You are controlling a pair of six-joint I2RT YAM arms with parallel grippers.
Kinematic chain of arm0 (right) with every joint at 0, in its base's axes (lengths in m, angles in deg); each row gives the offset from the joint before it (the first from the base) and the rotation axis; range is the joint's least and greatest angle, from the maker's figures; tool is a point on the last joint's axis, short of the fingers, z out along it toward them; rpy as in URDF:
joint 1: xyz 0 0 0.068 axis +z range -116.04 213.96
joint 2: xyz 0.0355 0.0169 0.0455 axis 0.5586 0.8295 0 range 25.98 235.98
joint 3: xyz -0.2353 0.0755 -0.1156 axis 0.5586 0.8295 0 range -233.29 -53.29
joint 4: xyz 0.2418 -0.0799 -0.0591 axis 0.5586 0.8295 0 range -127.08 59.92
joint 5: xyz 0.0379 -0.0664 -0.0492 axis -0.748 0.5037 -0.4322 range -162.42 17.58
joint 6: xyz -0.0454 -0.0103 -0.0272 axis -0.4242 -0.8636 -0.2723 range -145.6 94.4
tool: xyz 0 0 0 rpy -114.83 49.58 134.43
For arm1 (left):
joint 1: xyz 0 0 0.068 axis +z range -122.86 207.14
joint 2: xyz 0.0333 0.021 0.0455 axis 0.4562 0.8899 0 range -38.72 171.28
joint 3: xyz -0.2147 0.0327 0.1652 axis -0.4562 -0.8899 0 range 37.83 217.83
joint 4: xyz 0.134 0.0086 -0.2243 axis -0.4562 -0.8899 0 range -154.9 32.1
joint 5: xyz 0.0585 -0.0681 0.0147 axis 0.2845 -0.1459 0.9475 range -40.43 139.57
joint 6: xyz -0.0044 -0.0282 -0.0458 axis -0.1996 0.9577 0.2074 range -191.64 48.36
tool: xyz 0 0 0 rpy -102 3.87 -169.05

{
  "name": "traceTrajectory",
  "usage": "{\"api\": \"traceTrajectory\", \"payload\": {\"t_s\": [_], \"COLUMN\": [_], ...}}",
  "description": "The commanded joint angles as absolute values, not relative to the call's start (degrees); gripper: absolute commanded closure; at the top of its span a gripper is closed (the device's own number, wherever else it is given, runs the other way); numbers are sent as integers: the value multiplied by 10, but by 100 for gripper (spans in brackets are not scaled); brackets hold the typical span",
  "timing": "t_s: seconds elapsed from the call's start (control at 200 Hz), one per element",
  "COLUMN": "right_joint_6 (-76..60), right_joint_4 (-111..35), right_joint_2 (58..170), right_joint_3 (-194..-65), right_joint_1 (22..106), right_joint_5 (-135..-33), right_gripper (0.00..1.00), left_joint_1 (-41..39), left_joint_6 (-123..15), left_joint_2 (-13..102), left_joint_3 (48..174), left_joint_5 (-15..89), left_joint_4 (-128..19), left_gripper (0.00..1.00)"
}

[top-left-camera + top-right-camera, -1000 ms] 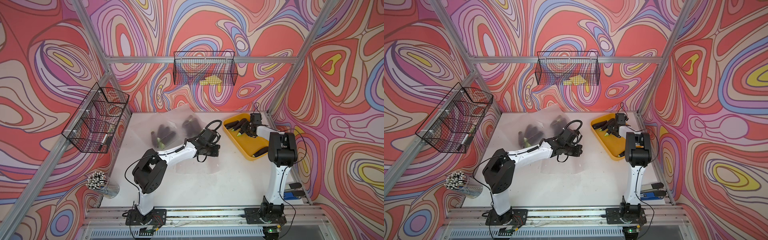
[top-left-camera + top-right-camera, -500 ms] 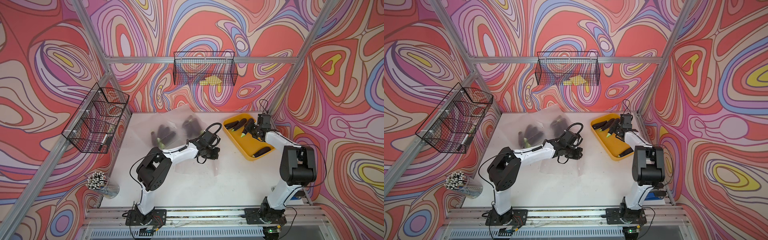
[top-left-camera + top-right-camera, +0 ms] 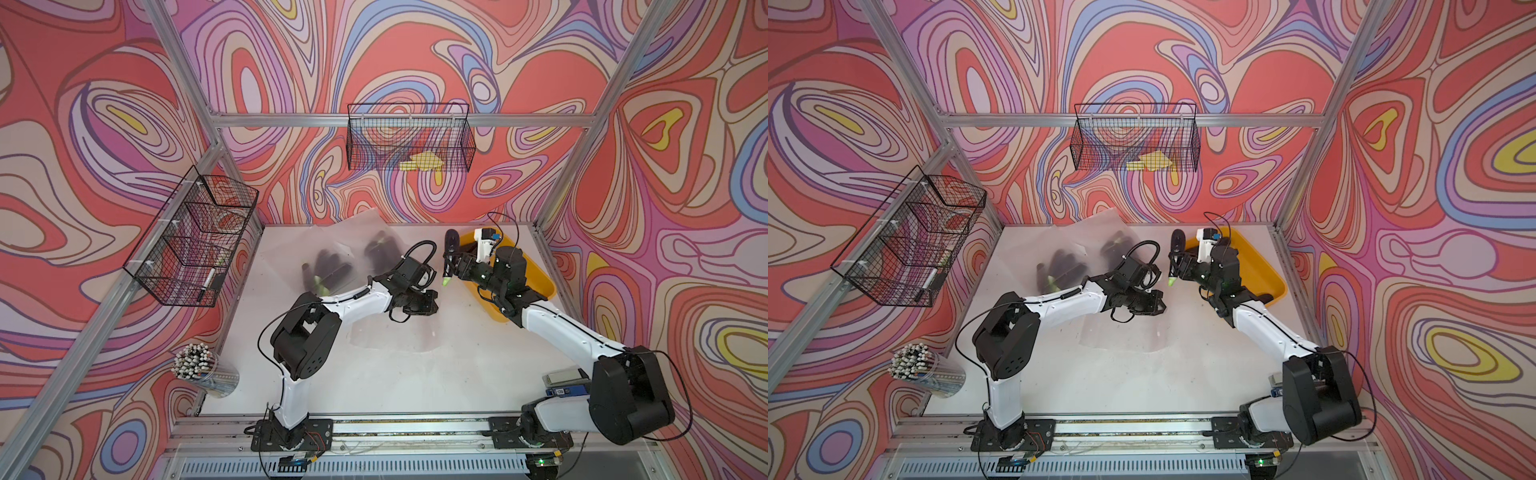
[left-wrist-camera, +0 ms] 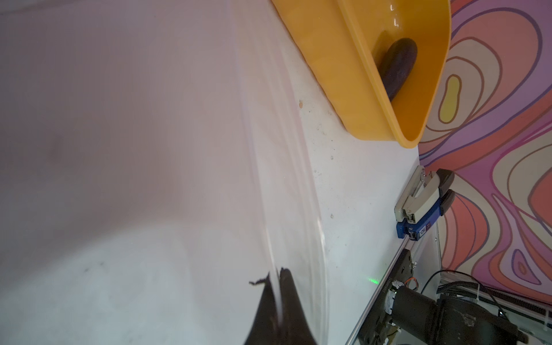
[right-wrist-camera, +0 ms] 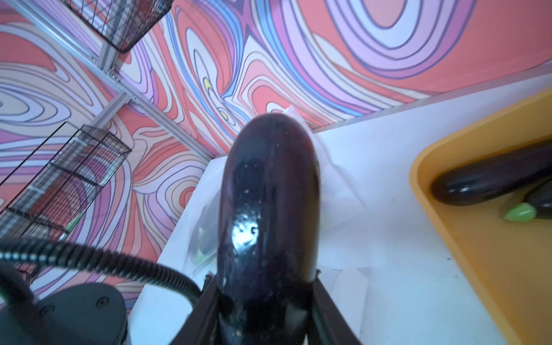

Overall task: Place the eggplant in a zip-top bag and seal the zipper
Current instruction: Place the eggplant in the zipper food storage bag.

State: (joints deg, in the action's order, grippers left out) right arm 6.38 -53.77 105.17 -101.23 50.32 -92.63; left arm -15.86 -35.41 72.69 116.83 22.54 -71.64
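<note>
White table (image 3: 415,374), a few dirt specks on the surface. Back right: yellow tray (image 3: 540,274) flat on it, along the right edge; its outer wall shows in the left wrist view (image 4: 343,74). Middle: clear bag (image 3: 395,338), empty, mostly flat, with the edge on the tray side raised off the surface. Back centre: left filled bag (image 3: 332,266) and right filled bag (image 3: 382,249), overlapping, both with dark contents. Front right edge: white tool (image 4: 418,197) touching blue tool (image 4: 418,227), well apart from the tray. Front left corner: cup (image 3: 208,370) of sticks, tilted. It is probably on the table, but the corner is hard to read.
</note>
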Motion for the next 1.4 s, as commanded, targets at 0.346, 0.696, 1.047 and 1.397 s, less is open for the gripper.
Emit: {"api": "traceTrajectory", "payload": {"t_s": [0.346,0.696,1.047,1.397], "right_joint_6": [73,-11,29,49], "right_joint_4": [-741,-600,-558,-470], "right_joint_2": [1076,1029,1043,993], "right_joint_3": [-875,-867,-878,-862], "right_joint_1": [542,591,608,623], "right_joint_5": [-899,-840,-808,-819], "right_gripper": [70,70,69,68], "left_joint_1": [-144,-145,-147,-144], "left_joint_6": [-300,-312,-323,-327], "left_joint_2": [676,650,617,619], "left_joint_3": [1125,1134,1126,1138], "left_joint_5": [175,169,225,236], "left_joint_4": [-654,-671,-690,-688], "left_gripper": [100,100,100,100]}}
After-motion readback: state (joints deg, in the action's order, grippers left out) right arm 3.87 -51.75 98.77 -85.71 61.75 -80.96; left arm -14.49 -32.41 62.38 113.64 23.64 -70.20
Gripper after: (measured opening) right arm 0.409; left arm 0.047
